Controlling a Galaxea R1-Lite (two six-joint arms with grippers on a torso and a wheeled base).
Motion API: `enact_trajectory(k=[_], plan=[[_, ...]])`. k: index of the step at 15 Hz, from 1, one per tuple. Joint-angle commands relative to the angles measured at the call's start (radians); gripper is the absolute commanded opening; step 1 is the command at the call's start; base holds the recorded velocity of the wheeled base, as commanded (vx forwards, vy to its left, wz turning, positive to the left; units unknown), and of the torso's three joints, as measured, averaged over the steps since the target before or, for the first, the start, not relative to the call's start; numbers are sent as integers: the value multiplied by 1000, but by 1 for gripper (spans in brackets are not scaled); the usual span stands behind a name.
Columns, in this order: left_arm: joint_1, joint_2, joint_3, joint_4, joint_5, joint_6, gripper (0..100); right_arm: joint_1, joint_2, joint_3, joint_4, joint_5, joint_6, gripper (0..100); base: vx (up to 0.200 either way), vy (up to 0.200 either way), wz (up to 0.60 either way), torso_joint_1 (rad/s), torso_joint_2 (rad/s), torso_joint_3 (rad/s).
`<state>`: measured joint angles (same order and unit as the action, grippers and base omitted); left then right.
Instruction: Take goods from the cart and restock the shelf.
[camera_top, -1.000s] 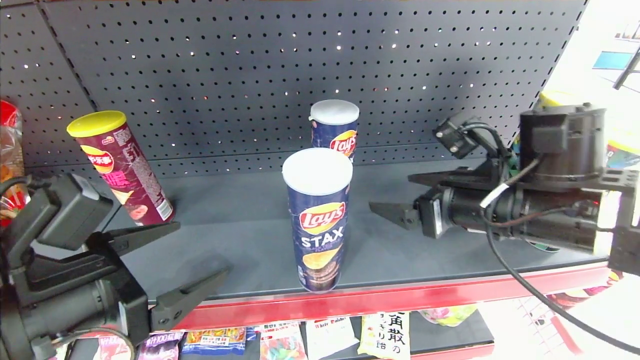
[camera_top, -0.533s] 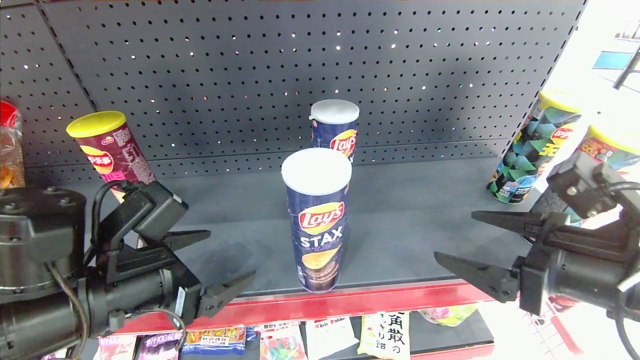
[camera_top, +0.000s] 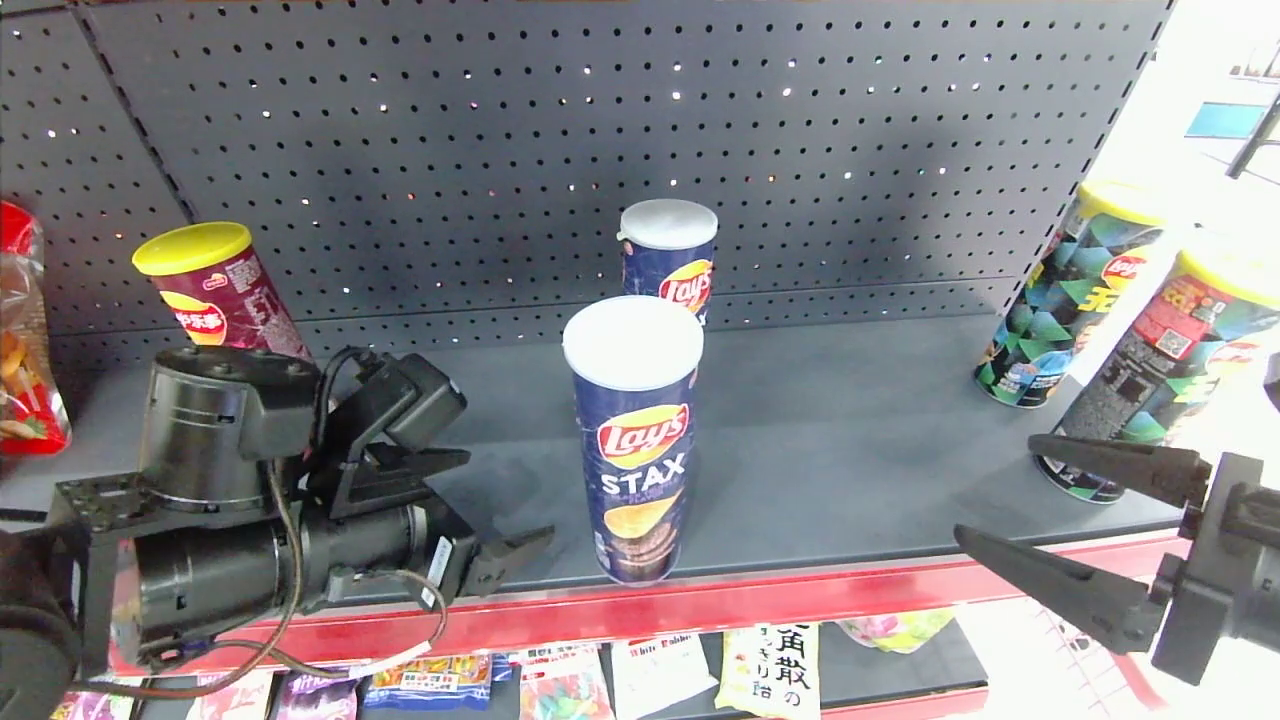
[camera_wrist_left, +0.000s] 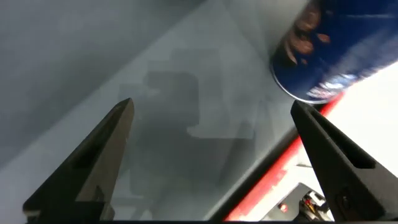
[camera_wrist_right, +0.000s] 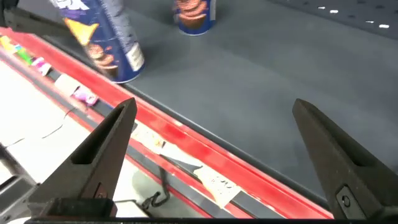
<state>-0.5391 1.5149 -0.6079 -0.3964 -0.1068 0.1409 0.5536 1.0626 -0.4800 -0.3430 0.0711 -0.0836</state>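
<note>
Red-wrapped snack bag (camera_top: 25, 340) is being recorded at the far left edge, with a yellow-lidded maroon can (camera_top: 225, 295) being shown beside it at upper left. At lower left the left gripper (camera_top: 505, 497) is being held over the shelf (camera_top: 830, 440), its fingers being spread wide with nothing between them. At lower centre the front blue can (camera_top: 635, 440), the stocked item, is being shown upright just behind the red shelf edge (camera_top: 760, 600), between the two grippers and touched by neither. A second blue can (camera_top: 668, 255) is being shown behind it, near the pegboard (camera_top: 500, 150). At the right, patterned cans (camera_top: 1060, 300) are being listed. At lower right the right gripper (camera_top: 995, 488) is being held by the shelf front, its fingers likewise being spread wide and empty. Handling, as judged: such a tube is being taken for light, stiff yet crushable, smooth-skinned and easily tipped; a hold across mid-body is being advised, with modest squeeze.
</note>
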Motion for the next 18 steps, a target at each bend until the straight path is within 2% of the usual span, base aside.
enact_trajectory(k=[1, 13, 18], plan=[[-2, 53, -23, -1, -2, 0, 100, -26, -27, 8, 1, 3, -1, 100, 0, 0, 0, 0, 0, 0], [-35, 137, -69, -2, -2, 0, 100, -27, -33, 17, 1, 3, -1, 100, 0, 0, 0, 0, 0, 0], [-41, 176, -116, -2, -1, 0, 100, -31, -33, 17, -1, 3, -1, 100, 0, 0, 0, 0, 0, 0]])
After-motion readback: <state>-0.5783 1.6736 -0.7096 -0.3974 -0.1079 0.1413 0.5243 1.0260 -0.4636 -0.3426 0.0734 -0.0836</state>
